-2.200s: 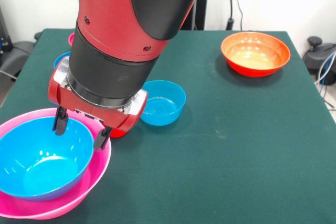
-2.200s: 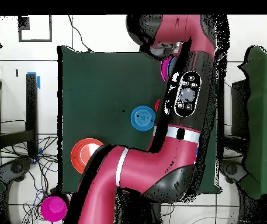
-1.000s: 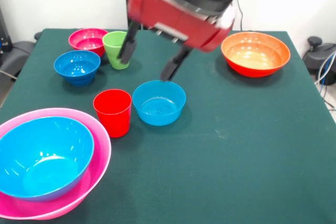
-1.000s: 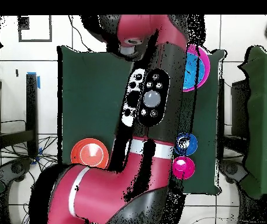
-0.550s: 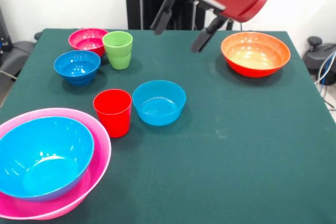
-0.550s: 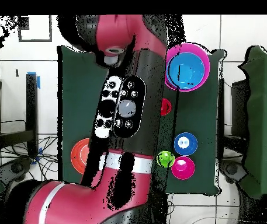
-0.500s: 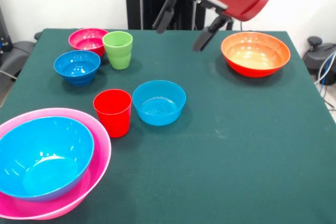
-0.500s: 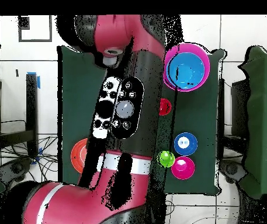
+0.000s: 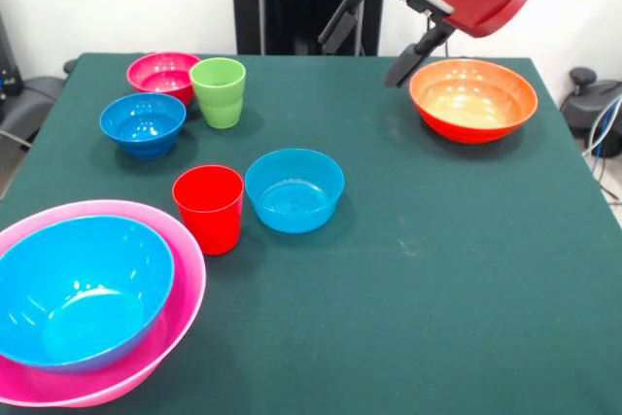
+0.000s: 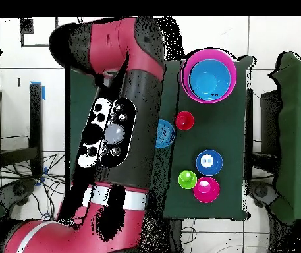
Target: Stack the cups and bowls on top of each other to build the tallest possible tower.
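Tower of glossy blue bowl nested in wider hot-pink bowl, claw spread, empty

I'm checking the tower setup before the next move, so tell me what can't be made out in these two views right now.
- Orange bowl: clear in the front view; hidden under the arm in the overhead view.
- Light blue bowl: overhead, partly covered by the arm.
- Hot-pink bowl: front view, cut off by the left edge.
- Gripper: open; overhead, it is hidden by the arm.
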You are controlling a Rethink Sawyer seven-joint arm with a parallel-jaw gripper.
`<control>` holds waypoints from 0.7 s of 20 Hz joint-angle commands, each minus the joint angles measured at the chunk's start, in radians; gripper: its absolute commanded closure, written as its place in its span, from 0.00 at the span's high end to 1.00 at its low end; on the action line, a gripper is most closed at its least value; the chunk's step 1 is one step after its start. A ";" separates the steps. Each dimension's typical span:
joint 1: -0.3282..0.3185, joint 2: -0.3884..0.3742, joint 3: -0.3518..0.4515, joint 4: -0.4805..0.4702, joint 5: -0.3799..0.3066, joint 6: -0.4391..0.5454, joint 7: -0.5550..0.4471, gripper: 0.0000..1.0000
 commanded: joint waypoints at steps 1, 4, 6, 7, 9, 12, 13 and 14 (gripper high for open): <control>0.029 0.004 0.022 0.213 -0.036 -0.118 0.252 1.00; 0.044 0.017 0.017 0.231 -0.033 -0.150 0.283 1.00; 0.052 0.025 0.015 0.244 -0.030 -0.171 0.304 1.00; 0.057 0.029 0.012 0.250 -0.030 -0.180 0.313 1.00; 0.064 0.036 0.002 0.248 -0.038 -0.182 0.313 1.00; 0.068 0.050 0.004 0.259 -0.036 -0.211 0.324 1.00; 0.073 0.055 0.000 0.262 -0.036 -0.220 0.337 1.00; 0.077 0.060 -0.002 0.267 -0.035 -0.225 0.348 1.00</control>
